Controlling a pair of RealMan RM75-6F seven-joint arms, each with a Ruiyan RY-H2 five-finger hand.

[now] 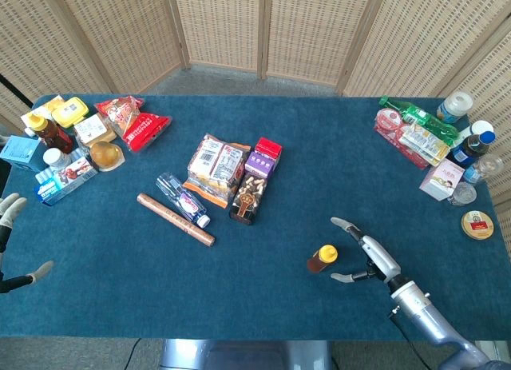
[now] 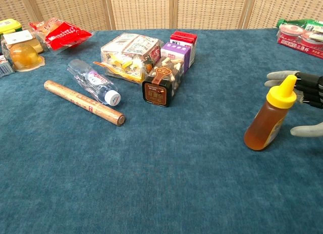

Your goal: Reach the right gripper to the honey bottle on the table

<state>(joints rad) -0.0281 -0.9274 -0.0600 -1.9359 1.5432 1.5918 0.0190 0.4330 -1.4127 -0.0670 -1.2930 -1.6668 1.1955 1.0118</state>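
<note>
The honey bottle (image 1: 322, 259) (image 2: 269, 118), amber with a yellow cap, stands upright on the blue table near its front edge. My right hand (image 1: 363, 256) (image 2: 303, 100) is just to the right of it, open, fingers spread towards the bottle with a small gap left. One finger reaches behind the cap in the chest view, the thumb lies low beside the bottle's base. My left hand (image 1: 9, 242) hangs open at the far left edge, holding nothing.
A paper-wrapped roll (image 1: 175, 219), a water bottle (image 1: 183, 200), snack packs (image 1: 217, 164) and small boxes (image 1: 263, 158) lie mid-table. Groceries crowd the left end (image 1: 72, 138) and the right end (image 1: 431, 138).
</note>
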